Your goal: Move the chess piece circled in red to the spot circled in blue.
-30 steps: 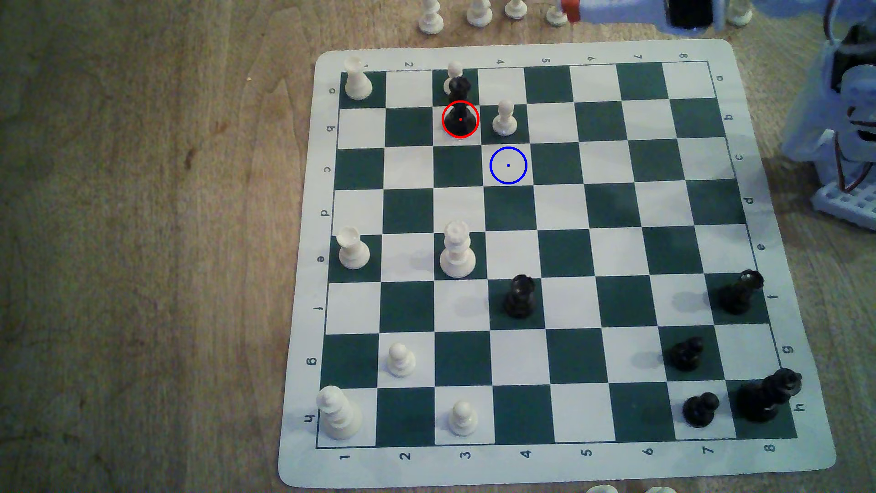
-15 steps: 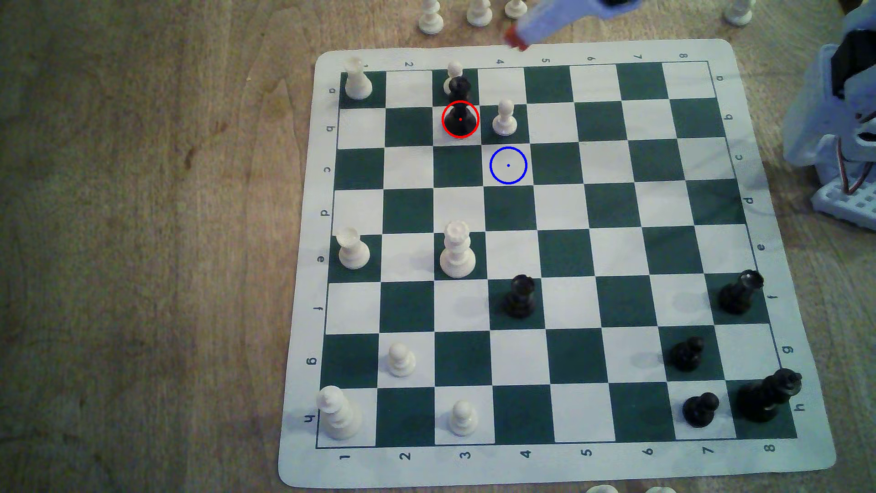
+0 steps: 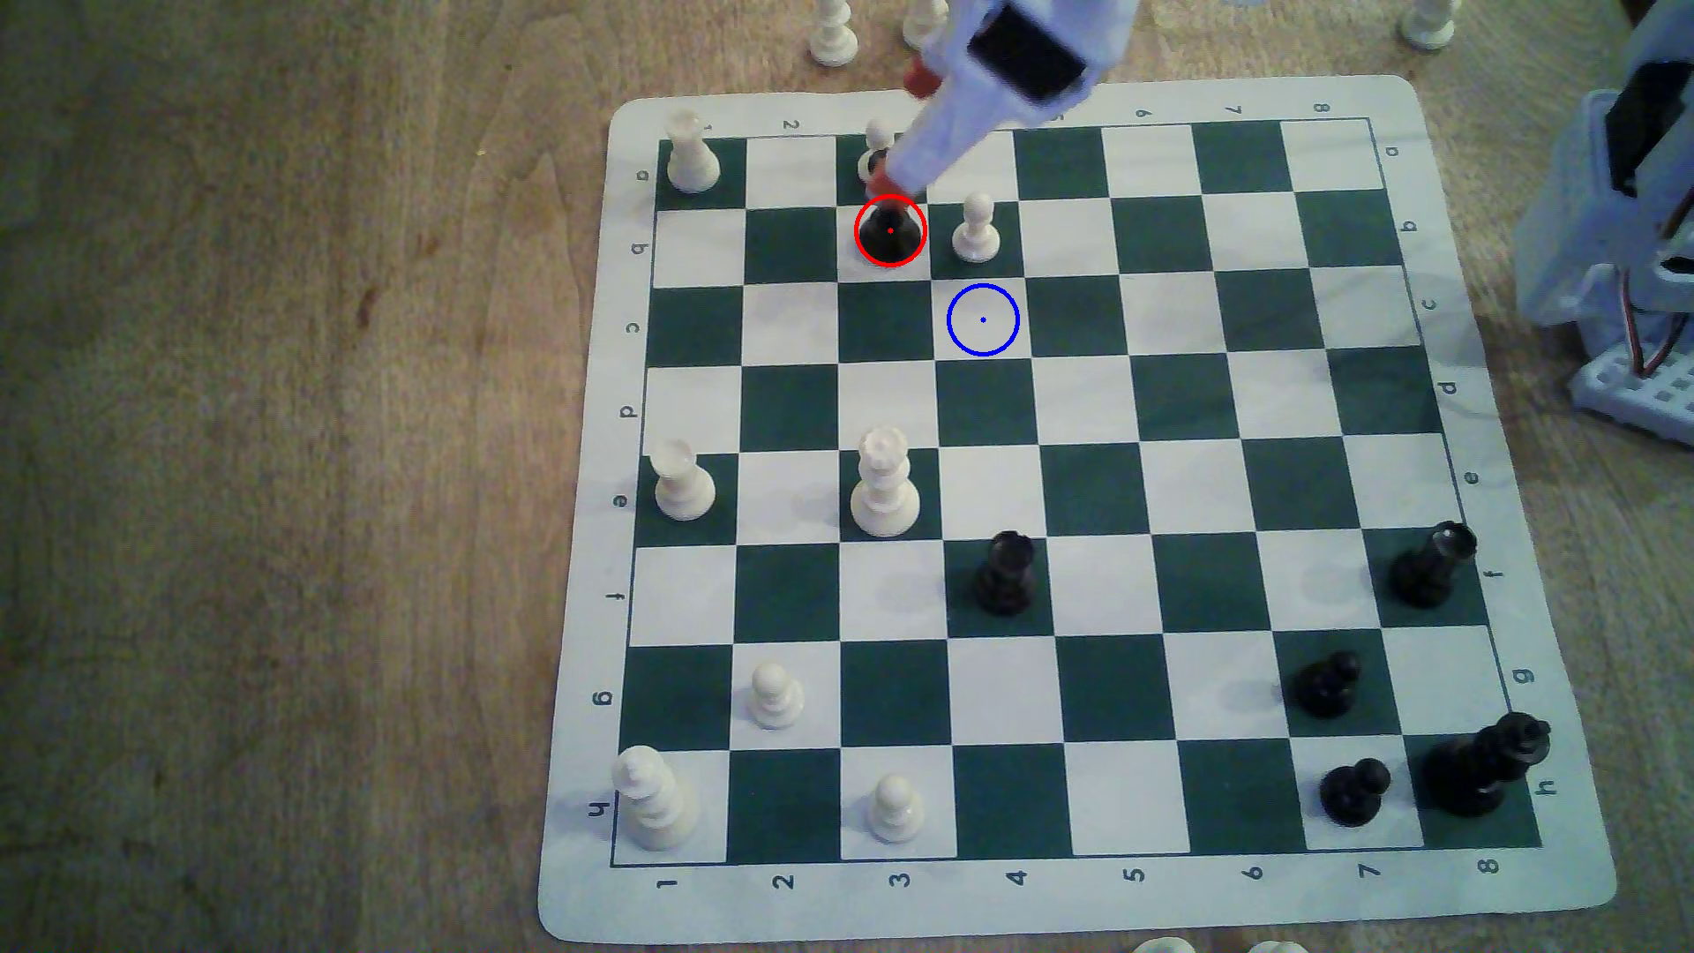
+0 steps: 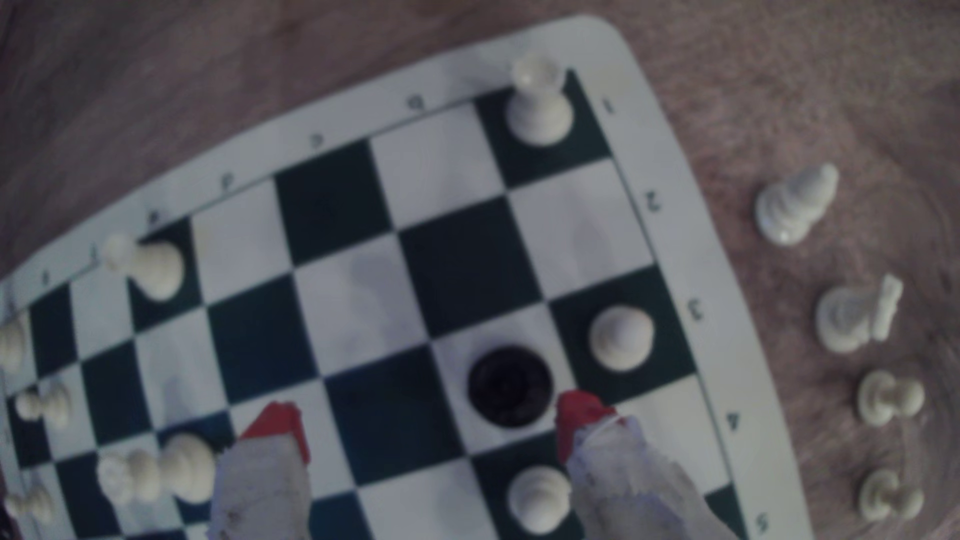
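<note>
Exterior view, upper middle of the frame: gripper (image 3: 903, 133) slanting down over the chess piece circled in red (image 3: 890, 235), fingers spread wide, holding nothing. Upright on its white square, long axis vertical, sitting beside one red fingertip (image 4: 579, 415) rather than centred between the two. Tight quarters: white pawn (image 3: 975, 229) just right, another piece close behind. Blue-ringed spot (image 3: 983, 320) diagonally lower right, bare, on the flat board mat (image 3: 1485, 366).

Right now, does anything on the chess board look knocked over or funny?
No piece on the board has fallen. The white pieces off the board on the table stand upright.
</note>
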